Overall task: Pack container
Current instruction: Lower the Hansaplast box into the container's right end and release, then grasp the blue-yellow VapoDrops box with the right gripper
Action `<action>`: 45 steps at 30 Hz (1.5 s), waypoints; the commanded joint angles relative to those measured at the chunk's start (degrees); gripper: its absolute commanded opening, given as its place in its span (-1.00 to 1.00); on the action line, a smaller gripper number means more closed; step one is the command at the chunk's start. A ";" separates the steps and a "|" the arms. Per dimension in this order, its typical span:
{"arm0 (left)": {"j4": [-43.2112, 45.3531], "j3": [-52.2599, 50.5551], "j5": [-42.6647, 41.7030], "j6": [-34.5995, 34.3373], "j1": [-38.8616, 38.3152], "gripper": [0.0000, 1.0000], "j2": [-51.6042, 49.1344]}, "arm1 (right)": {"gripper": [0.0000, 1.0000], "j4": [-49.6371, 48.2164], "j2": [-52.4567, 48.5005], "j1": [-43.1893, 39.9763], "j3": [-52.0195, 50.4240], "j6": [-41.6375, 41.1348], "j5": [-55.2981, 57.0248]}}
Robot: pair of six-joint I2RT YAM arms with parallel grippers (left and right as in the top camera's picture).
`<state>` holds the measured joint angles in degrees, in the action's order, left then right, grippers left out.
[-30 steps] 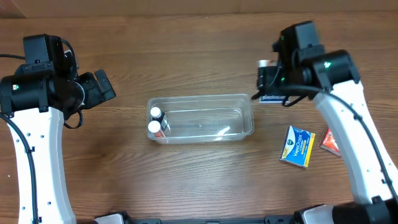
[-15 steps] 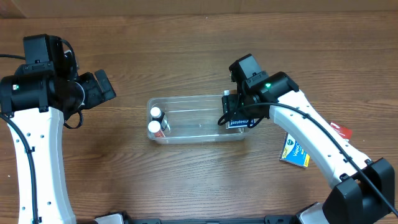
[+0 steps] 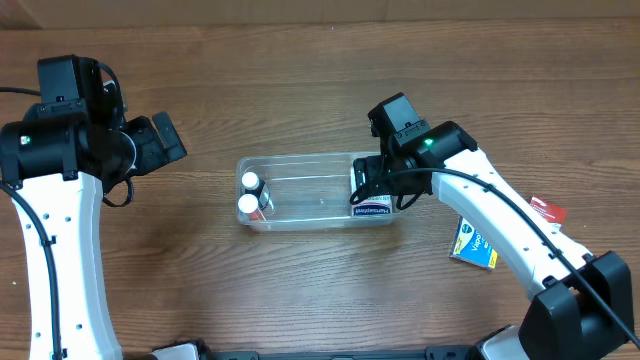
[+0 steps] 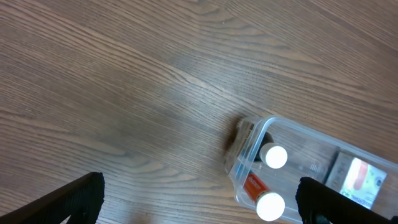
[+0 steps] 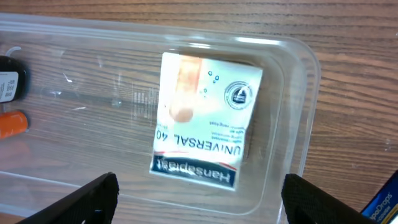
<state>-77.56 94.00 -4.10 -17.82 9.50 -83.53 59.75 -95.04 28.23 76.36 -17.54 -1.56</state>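
Observation:
The clear container (image 3: pixel 320 196) sits mid-table. Two white-capped bottles (image 3: pixel 249 192) stand at its left end. A white and blue plaster box (image 3: pixel 371 204) lies flat in its right end. My right gripper (image 3: pixel 376 180) hovers open just above that box, touching nothing; the right wrist view shows the box (image 5: pixel 206 118) inside the tub's rim (image 5: pixel 306 124), between my spread fingers (image 5: pixel 199 200). My left gripper (image 3: pixel 166 140) is open and empty, left of the container; its view shows the tub's left end (image 4: pixel 240 168) and the bottle caps (image 4: pixel 274 157).
A blue and yellow box (image 3: pixel 472 242) lies on the table right of the container, partly under my right arm; its corner shows in the right wrist view (image 5: pixel 387 205). A red packet (image 3: pixel 546 209) lies further right.
My right gripper carried the plaster box from the back right to over the container's right end, then let go. The box now lies in the tub. The left arm has not moved.

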 commanded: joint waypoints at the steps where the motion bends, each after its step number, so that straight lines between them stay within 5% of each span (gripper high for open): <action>1: 0.04 -0.09 0.04 0.98 0.22 1.00 0.28 | 0.73 -0.04 0.39 0.33 -0.17 -0.09 -0.31; 11: 0.04 -0.09 0.02 1.14 0.22 1.00 0.28 | 0.88 4.15 3.87 -1.79 7.67 -2.71 8.41; 20: -0.11 -0.09 0.00 1.14 0.22 1.00 0.28 | 1.00 15.08 13.09 -25.38 13.33 -3.93 11.98; 24: 0.02 -0.09 0.00 1.11 0.22 1.00 0.28 | 1.00 15.50 12.85 -34.34 3.89 -2.51 8.74; 32: 0.46 -0.09 0.00 1.14 0.22 1.00 0.28 | 1.00 0.26 11.32 -34.62 -20.09 2.75 1.90; 45: 0.96 -0.09 0.00 1.11 0.20 1.00 0.28 | 1.00 -6.16 8.11 -34.62 -25.99 3.02 1.42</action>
<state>-76.93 93.89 -4.10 -17.80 9.47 -83.53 53.82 -86.74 -6.44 50.96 -14.94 0.21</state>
